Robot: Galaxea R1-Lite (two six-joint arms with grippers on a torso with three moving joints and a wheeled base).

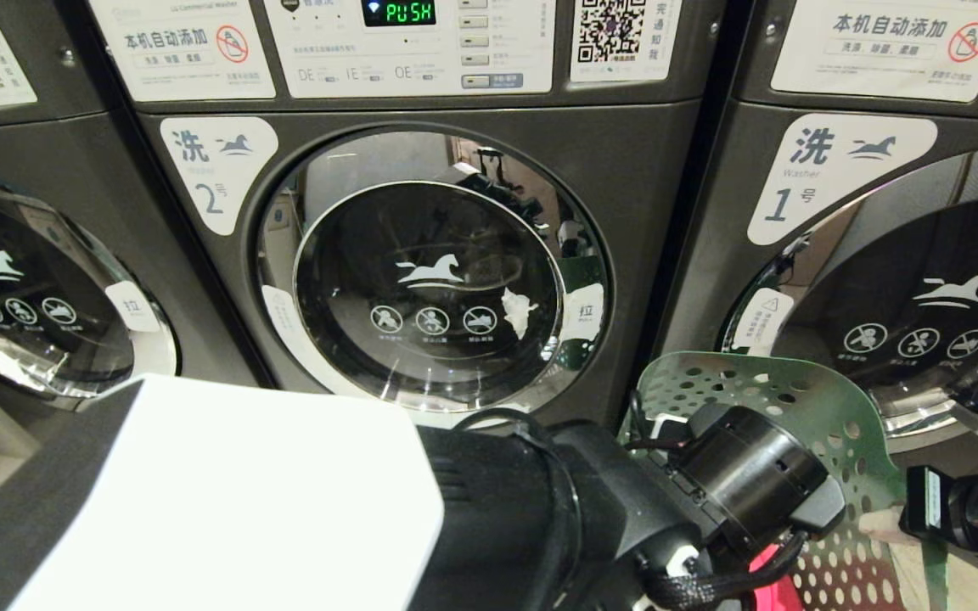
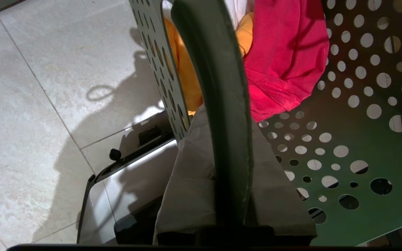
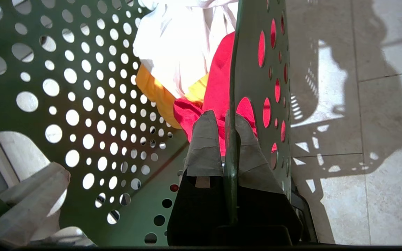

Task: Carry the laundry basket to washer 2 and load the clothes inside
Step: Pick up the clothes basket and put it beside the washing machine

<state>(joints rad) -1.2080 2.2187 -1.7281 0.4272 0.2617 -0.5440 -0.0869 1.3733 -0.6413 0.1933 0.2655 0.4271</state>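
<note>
Both tools pinch the basket rim: the left tool is clamped on one wall, the right tool on the opposite wall, jaws nearly closed around thin plastic. Hanging at about four o'clock of washer 2, whose door is shut, it likely feels light but flexible. Soft, limp clothes inside could slide, so rim grips near the handles seem safest.
</note>
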